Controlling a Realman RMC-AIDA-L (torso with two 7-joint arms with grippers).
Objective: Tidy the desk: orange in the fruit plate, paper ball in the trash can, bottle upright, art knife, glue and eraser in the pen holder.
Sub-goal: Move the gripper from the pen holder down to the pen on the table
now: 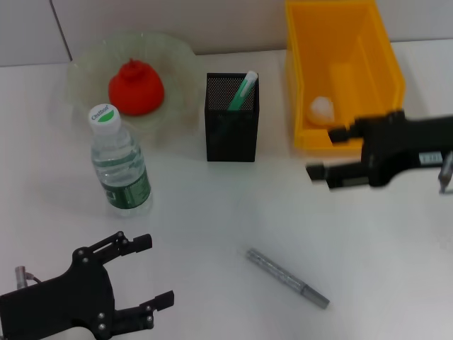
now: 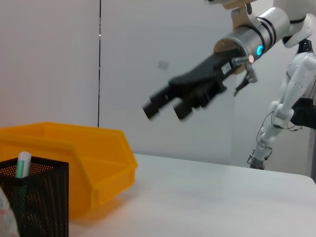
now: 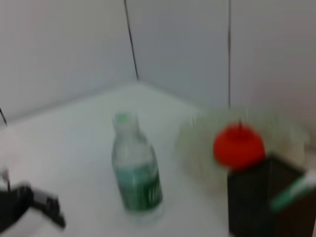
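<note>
The orange (image 1: 136, 87) lies in the glass fruit plate (image 1: 177, 60) at the back left. In front of the plate, the bottle (image 1: 120, 166) stands upright. The black mesh pen holder (image 1: 232, 134) holds the green-and-white glue (image 1: 243, 90). The white paper ball (image 1: 320, 108) rests inside the yellow trash can (image 1: 343, 42). The silver art knife (image 1: 287, 278) lies flat on the table near the front. My right gripper (image 1: 327, 152) hovers open and empty by the can's front wall. My left gripper (image 1: 156, 270) is open at the front left. The eraser is out of view.
The white table (image 1: 212, 212) meets a pale wall behind the plate and can. The left wrist view shows the right gripper (image 2: 166, 111) in the air above the table, beyond the trash can (image 2: 74, 158) and pen holder (image 2: 34, 197).
</note>
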